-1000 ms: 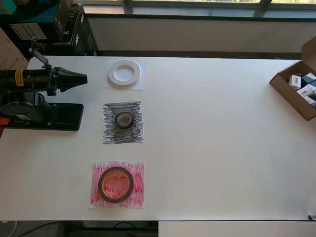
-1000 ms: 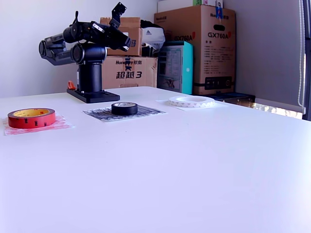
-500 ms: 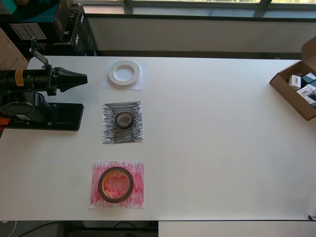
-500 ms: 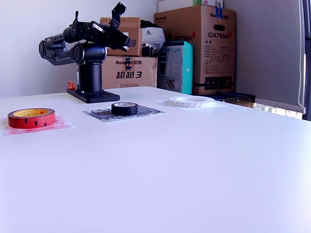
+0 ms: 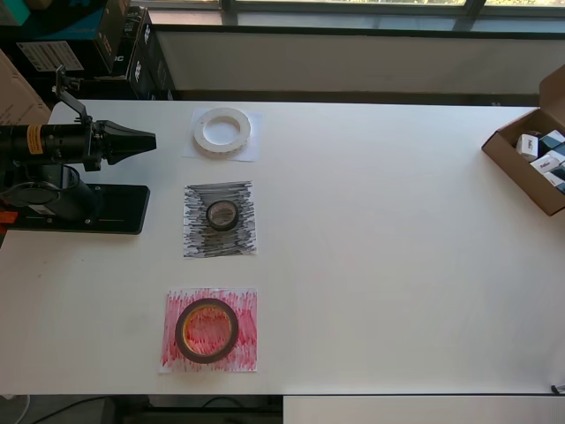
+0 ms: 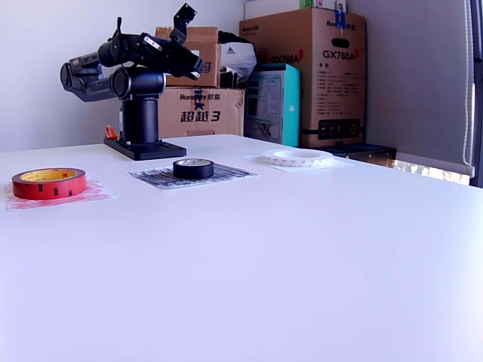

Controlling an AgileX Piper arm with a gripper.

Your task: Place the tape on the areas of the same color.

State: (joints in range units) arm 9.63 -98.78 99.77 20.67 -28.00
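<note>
Table: white top (image 5: 397, 265), wide and flat; in the exterior view it fills the near ground (image 6: 302, 271).
Open cardboard box: at the overhead view's right edge (image 5: 510, 161), resting on the table, flaps open.
Box contents: small packets in white, black and blue (image 5: 543, 157), packed close together.
Stacked cartons: far behind the table in the exterior view; a large brown one marked GX760A (image 6: 317, 75) toward that view's right.
Teal box: just left of the large carton in the exterior view (image 6: 273, 105).
Printed carton: brown, with Chinese characters and a 3 (image 6: 200, 111), left of the teal box.
Window sill: along the far edge in the overhead view (image 5: 353, 26).
</note>
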